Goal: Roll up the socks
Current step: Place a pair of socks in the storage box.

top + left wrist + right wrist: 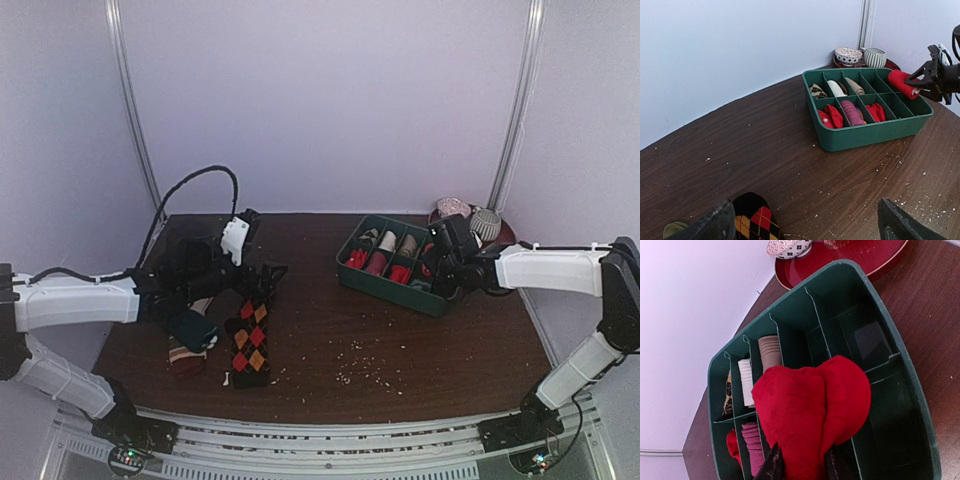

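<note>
A black argyle sock (250, 340) with red, orange and yellow diamonds lies flat on the brown table at the front left. Its toe shows in the left wrist view (752, 220). My left gripper (262, 278) hovers just above the sock's far end, open and empty (805, 222). My right gripper (440, 265) is shut on a rolled bright red sock (810, 405) and holds it over the right end of the green divided tray (390, 290). The red roll also shows in the left wrist view (902, 82). A beige cuff shows.
The tray (865, 137) holds several rolled socks in its left compartments; the right ones (870, 340) look bare. A dark teal sock (192, 328) and a striped one (185, 358) lie left of the argyle sock. Bowls on a red plate (470, 220) stand behind the tray. Crumbs dot the table.
</note>
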